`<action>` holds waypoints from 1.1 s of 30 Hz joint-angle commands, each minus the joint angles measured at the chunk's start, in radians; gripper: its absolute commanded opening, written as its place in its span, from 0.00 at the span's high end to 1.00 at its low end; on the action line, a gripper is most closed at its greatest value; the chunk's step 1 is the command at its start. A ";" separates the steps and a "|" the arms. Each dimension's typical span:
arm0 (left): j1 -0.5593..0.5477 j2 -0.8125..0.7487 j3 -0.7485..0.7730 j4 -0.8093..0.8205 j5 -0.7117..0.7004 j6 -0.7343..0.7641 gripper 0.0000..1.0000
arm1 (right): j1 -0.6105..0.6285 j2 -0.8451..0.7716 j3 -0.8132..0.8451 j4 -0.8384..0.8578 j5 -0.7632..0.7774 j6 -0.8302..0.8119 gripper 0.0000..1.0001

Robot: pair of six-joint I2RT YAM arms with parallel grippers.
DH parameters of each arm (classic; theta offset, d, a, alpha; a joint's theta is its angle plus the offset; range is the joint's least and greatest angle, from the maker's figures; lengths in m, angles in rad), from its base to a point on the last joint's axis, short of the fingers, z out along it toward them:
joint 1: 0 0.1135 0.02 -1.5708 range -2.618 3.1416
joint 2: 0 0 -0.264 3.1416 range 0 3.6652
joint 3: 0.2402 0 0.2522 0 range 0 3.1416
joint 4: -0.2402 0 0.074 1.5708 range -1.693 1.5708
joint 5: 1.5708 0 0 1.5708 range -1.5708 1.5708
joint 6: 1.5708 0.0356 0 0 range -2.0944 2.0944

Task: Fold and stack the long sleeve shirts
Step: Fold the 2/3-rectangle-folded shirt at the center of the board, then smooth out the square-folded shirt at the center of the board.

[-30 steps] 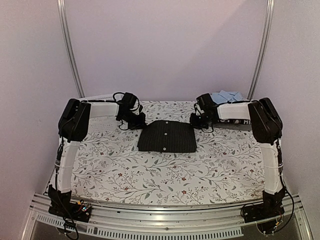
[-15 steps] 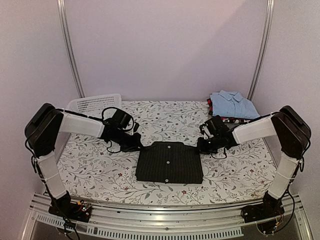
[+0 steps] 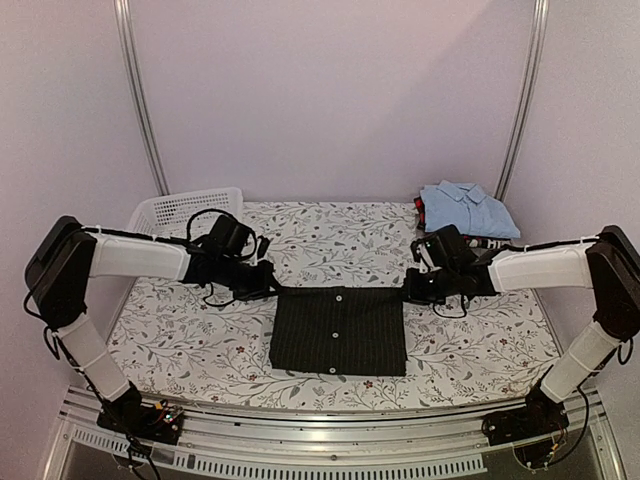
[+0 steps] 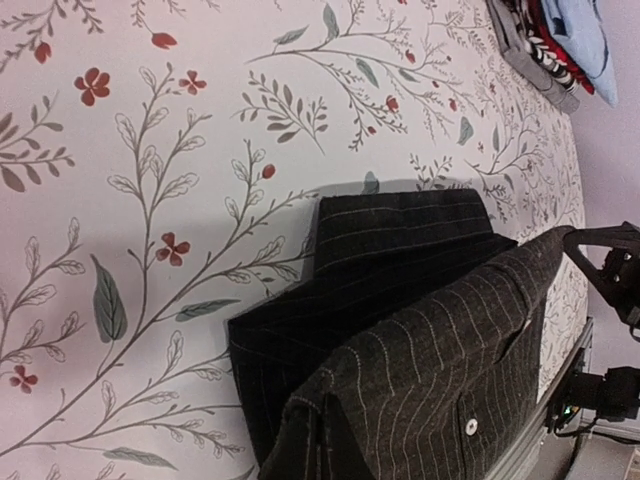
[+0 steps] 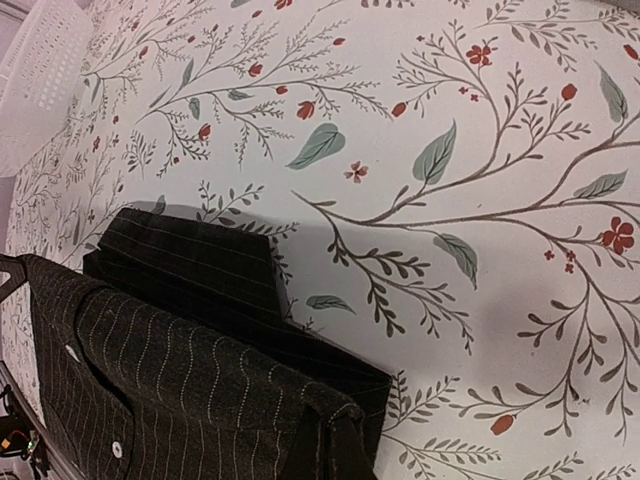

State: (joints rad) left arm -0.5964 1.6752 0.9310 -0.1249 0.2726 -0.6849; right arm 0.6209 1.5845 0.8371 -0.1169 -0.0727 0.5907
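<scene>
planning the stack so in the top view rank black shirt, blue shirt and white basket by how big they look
1. black shirt, clearly largest
2. blue shirt and white basket: about alike, and the basket is partly hidden, so unranked

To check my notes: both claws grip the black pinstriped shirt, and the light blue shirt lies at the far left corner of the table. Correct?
Not quite: the light blue shirt lies at the far right corner, as the top view shows. The rest holds.
</scene>
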 commanded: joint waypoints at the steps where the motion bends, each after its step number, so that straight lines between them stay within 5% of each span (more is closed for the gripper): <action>1: 0.055 0.064 0.071 -0.015 -0.060 0.034 0.92 | -0.042 0.050 0.060 -0.051 0.102 -0.007 0.99; 3: 0.063 0.081 0.110 -0.038 -0.067 0.047 0.79 | -0.044 0.073 0.103 -0.078 0.110 -0.017 0.86; 5: 0.069 0.070 0.139 -0.064 -0.086 0.059 0.56 | -0.042 0.081 0.140 -0.117 0.123 -0.030 0.66; 9: 0.073 0.009 0.167 -0.115 -0.102 0.088 0.46 | -0.014 0.042 0.189 -0.198 0.187 -0.054 0.41; 16: -0.041 -0.060 0.135 -0.136 -0.041 0.049 0.59 | 0.168 0.032 0.259 -0.233 0.183 -0.033 0.41; 21: -0.139 -0.042 0.110 -0.100 -0.011 -0.011 0.64 | 0.285 0.183 0.380 -0.241 0.164 -0.023 0.41; 33: -0.172 0.163 0.149 0.018 0.026 -0.063 0.73 | 0.231 0.489 0.526 -0.242 0.160 -0.017 0.47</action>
State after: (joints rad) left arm -0.7719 1.7626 1.0401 -0.1532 0.2886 -0.7418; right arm 0.8986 2.0060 1.2995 -0.3477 0.0826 0.5686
